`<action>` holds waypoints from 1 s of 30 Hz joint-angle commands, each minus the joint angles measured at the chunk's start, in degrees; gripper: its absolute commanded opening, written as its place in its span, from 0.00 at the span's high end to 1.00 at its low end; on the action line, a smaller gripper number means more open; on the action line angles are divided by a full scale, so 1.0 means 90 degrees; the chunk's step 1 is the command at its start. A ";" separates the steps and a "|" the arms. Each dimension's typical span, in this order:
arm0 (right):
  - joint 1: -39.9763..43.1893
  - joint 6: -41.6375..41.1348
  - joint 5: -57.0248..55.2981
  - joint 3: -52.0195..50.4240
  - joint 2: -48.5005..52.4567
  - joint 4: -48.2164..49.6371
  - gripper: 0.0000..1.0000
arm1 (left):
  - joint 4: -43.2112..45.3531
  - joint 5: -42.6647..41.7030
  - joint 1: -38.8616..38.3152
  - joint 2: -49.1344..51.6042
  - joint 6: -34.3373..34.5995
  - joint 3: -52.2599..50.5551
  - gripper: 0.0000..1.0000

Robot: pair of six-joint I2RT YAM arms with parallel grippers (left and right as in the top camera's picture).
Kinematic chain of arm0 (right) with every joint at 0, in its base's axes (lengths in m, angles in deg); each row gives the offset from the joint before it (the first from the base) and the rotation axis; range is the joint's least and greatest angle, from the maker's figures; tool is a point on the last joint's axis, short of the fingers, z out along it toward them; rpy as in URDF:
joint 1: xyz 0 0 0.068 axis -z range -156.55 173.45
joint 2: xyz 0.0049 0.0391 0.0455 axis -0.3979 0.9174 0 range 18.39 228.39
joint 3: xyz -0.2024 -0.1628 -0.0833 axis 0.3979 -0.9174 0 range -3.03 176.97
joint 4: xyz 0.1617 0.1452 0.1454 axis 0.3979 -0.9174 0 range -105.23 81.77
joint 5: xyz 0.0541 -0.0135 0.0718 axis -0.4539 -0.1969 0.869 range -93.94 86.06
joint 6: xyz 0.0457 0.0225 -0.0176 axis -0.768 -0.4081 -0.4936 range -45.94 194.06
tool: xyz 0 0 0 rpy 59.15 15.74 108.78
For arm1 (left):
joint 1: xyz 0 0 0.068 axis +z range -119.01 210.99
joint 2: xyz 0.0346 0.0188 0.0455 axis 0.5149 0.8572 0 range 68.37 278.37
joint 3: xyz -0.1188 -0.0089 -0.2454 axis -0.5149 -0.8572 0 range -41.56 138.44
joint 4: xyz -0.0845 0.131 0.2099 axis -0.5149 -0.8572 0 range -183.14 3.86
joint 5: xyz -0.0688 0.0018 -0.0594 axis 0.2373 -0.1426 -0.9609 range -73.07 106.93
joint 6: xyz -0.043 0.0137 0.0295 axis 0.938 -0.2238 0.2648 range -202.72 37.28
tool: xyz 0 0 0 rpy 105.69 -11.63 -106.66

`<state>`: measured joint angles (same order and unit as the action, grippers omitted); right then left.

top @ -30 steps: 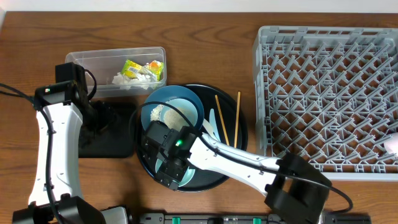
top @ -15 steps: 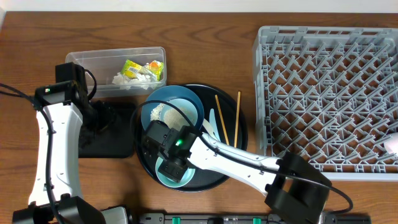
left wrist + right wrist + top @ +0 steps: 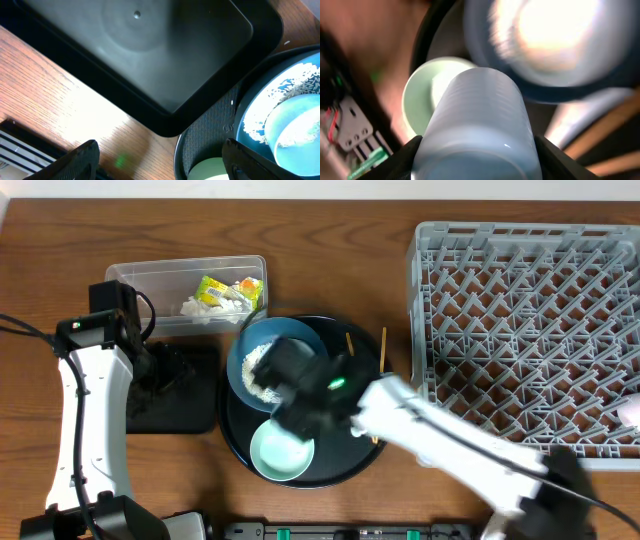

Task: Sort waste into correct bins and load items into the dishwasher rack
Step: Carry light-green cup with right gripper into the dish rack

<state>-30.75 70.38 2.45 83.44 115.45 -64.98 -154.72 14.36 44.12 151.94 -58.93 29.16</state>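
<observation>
Right gripper point(image 3: 477, 160) clamps 1 pale ribbed cup point(image 3: 475, 110) above the round tray point(image 3: 232, 442); a teal bowl point(image 3: 280, 452) sits at its 6 o'clock. Left gripper point(image 3: 167, 160) gapes over the black tray point(image 3: 150, 60).

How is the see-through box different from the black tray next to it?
The box is clear; the black tray is dark. The box has taller walls; the tray is shallow. The box holds wrappers and a tissue; I see nothing in the tray. Both are rectangles of similar size.

Motion blur, glare in dark-blue bowl point(image 3: 545, 45)
</observation>
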 commanded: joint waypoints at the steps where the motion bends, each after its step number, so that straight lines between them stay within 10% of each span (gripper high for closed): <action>1: 0.0814 -0.0061 -0.0447 0.0245 -0.0816 -0.0107 0.52 | -0.0017 0.0070 0.0029 -0.0022 0.0032 -0.0029 0.20; 18: 0.7155 -0.0061 -0.0668 0.0248 -0.1409 -0.0228 0.72 | -0.0017 0.0070 0.0029 -0.0022 0.0032 -0.0029 0.20; 30: 0.9488 -0.0061 -0.0690 0.0248 -0.0328 0.0146 0.77 | -0.0019 0.0070 0.0029 -0.0022 0.0032 -0.0029 0.20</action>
<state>51.92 70.34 -3.73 85.10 110.31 -63.98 -154.72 14.34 44.12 151.94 -58.93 29.14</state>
